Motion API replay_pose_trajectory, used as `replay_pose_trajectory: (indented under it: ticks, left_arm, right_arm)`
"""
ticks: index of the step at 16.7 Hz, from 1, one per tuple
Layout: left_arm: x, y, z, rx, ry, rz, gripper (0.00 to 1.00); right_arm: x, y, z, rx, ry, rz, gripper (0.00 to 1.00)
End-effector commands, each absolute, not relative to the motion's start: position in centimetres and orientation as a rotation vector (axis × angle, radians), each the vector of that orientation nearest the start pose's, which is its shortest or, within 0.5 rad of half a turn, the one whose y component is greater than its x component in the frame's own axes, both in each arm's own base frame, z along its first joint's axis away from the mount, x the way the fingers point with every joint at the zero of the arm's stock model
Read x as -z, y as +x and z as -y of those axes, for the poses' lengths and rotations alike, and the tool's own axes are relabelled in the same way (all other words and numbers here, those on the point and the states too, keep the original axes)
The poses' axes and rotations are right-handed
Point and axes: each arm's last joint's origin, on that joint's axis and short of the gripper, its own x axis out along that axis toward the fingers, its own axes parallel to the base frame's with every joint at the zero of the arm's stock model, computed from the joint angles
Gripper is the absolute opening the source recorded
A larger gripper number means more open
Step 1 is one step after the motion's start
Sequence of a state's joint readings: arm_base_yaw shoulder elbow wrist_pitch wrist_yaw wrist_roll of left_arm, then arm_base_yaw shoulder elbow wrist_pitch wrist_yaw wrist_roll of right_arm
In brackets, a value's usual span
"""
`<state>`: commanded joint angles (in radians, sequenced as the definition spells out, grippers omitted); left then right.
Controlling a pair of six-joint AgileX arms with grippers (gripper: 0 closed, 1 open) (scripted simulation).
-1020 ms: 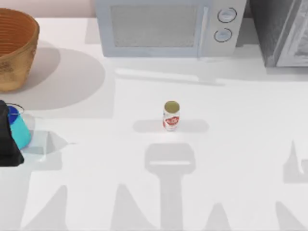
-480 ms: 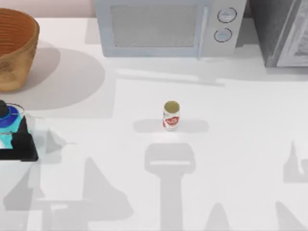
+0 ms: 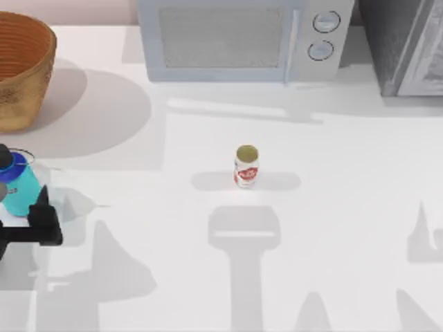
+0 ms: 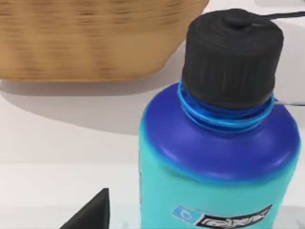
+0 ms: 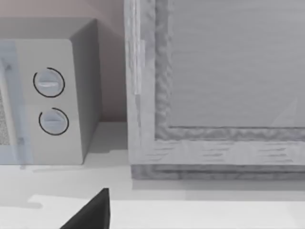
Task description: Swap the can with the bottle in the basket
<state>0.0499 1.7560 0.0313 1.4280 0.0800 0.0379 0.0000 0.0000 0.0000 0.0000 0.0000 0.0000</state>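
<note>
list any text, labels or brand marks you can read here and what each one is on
Nothing here can be read letter for letter.
Bottle: a blue and dark label strip with white lettering low on the teal body, too blurred to read.
Can: a red label with white script, too small to read.
Microwave: two round knobs, no legible markings.
Basket: no text.

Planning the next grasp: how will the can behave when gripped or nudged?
The can stands upright alone mid-table, narrow and taller than wide, so a sideways nudge would probably tip it. Its round body would then likely roll. Its smooth sides look rigid but possibly slippery.
</note>
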Motion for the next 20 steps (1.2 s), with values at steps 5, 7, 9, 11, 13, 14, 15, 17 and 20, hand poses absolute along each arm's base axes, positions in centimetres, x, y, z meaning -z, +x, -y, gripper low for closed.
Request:
replay_pose_trajectory:
  ticks: [5, 7, 9, 11, 13, 14, 15, 17, 20]
  left_arm:
    - [-7.6, 18.9, -0.7, 0.02, 0.005, -0.299, 1.0]
    - [-7.6, 18.9, -0.7, 0.022, 0.005, -0.303, 1.0]
    - [-7.4, 19.7, -0.7, 0.02, 0.005, -0.3, 1.0]
    - [-7.1, 21.0, -0.7, 0.019, 0.005, -0.299, 1.0]
    - [-6.6, 22.5, -0.7, 0.02, 0.005, -0.299, 1.0]
    - [-6.4, 23.3, -0.7, 0.02, 0.005, -0.299, 1.0]
    - [-6.2, 23.9, -0.6, 0.02, 0.005, -0.299, 1.0]
    - [-5.9, 24.6, -0.6, 0.02, 0.005, -0.299, 1.0]
    - [-5.9, 24.7, -0.6, 0.02, 0.005, -0.299, 1.0]
  right_arm:
    - [-16.0, 10.6, 0.1, 0.0, 0.0, 0.0, 1.0]
    - [-16.0, 10.6, 0.1, 0.0, 0.0, 0.0, 1.0]
    - [-16.0, 10.6, 0.1, 0.0, 0.0, 0.0, 1.0]
    - [-16.0, 10.6, 0.1, 0.0, 0.0, 0.0, 1.0]
    - [-16.0, 10.6, 0.1, 0.0, 0.0, 0.0, 1.0]
    - [-16.0, 10.6, 0.1, 0.0, 0.0, 0.0, 1.0]
    - [-16.0, 10.6, 0.1, 0.0, 0.0, 0.0, 1.0]
    - [-16.0, 10.6, 0.1, 0.0, 0.0, 0.0, 1.0]
    - [-16.0, 10.6, 0.1, 0.0, 0.0, 0.0, 1.0]
